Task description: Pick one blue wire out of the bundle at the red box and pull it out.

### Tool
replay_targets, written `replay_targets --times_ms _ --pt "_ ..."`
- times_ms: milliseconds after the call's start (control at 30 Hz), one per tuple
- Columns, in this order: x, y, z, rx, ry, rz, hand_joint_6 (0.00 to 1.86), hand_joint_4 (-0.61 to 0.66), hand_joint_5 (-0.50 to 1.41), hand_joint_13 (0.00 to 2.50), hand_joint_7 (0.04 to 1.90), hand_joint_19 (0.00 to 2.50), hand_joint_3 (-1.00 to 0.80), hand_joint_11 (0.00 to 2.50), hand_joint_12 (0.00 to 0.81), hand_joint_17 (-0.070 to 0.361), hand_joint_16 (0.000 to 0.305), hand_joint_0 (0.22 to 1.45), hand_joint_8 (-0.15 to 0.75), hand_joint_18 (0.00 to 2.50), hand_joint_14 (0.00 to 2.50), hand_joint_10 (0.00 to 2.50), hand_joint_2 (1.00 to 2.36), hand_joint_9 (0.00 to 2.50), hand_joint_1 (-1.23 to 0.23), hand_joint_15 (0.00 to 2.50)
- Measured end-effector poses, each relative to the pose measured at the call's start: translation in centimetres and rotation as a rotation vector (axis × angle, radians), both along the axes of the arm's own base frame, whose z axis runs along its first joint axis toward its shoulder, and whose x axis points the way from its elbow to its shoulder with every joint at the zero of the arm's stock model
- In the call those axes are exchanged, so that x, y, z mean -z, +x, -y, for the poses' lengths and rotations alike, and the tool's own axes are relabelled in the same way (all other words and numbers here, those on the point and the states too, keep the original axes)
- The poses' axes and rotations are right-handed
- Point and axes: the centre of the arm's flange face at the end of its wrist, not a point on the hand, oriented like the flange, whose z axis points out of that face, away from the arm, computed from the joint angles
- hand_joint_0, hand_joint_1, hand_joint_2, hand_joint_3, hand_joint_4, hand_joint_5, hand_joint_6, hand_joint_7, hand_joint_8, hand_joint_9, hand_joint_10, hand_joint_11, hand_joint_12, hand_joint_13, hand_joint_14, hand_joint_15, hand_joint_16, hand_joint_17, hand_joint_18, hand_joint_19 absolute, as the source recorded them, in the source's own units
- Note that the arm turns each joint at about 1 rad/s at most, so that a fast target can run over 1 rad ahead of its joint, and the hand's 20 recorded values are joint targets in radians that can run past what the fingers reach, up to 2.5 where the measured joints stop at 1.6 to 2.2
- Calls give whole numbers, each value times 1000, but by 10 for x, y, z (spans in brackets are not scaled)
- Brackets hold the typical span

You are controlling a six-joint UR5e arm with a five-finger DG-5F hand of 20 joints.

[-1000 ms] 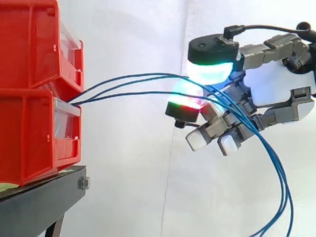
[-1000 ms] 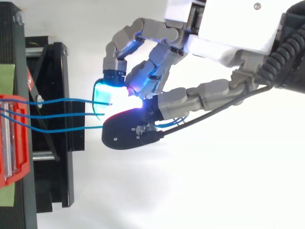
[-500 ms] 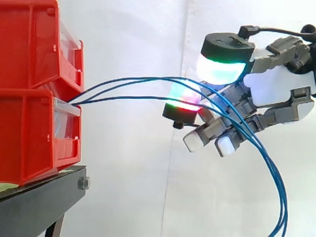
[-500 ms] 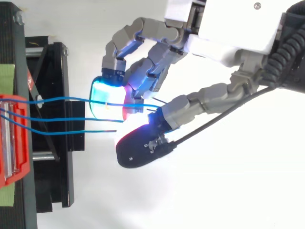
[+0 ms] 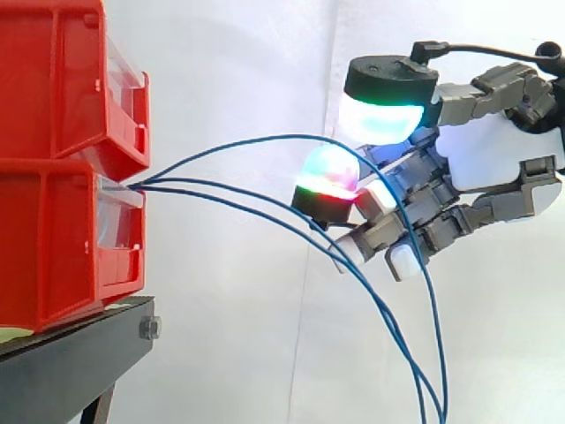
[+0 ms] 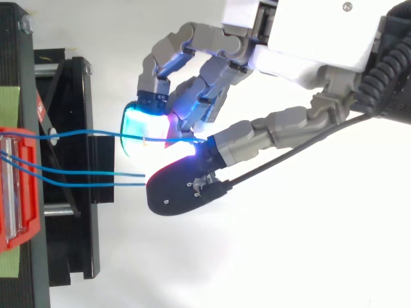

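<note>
Red box (image 5: 62,238): the bundle is rooting in its front slot; two wires (image 6: 83,171) are sagging loose; one blue wire (image 6: 90,133) is arching apart into the hand (image 5: 494,163), which is pinching it between its pads; singling-out appearing done, pull-out remaining.

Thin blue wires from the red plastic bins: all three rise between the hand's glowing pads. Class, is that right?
Not all three. One thin blue wire rises from the red plastic bins to pass between the hand's glowing pads; the other two blue wires sag beneath it. The side view shows it.
</note>
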Motion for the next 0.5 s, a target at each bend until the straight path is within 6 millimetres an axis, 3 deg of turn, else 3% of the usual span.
replay_targets --times_ms 300,500 --pt "0 0 1 1 0 -1 885 255 -142 822 981 615 -401 702 423 118 52 577 385 874 13 9 1007 954 -638 475" --pt "0 0 1 2 0 -1 882 234 -131 830 1037 619 -309 700 424 117 52 587 393 875 13 9 1012 981 -647 473"
